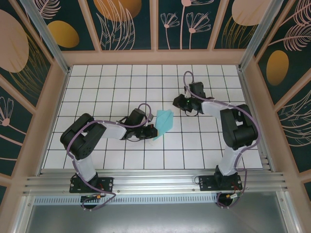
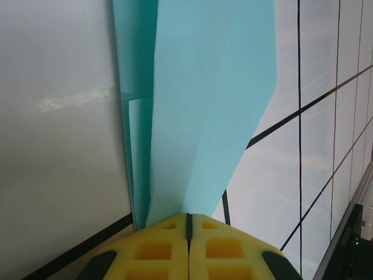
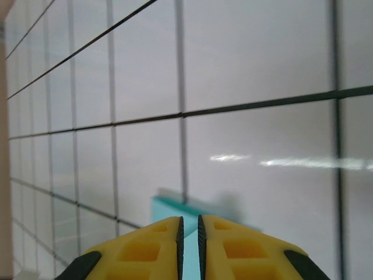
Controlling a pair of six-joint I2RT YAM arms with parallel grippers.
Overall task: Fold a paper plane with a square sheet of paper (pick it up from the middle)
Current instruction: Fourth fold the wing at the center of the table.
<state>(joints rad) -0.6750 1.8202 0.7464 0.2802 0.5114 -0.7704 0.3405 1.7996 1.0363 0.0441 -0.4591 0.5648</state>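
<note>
Paper (image 1: 164,121) — already folded, mid-table, pinched at its near end by left gripper (image 2: 187,224), pads pressed together on it. Right gripper (image 3: 189,230) nearly closed, holding nothing, just beside the far edge. Keep left clamp firm, press creases flat — don't tug.

Bright, even overhead light fills the scene, leaving soft streaks of glare on the glossy white gridded tabletop (image 3: 280,162). In both wrist views the near yellow foam fingertips (image 2: 169,251) look slightly soft, and shadows stay faint.
</note>
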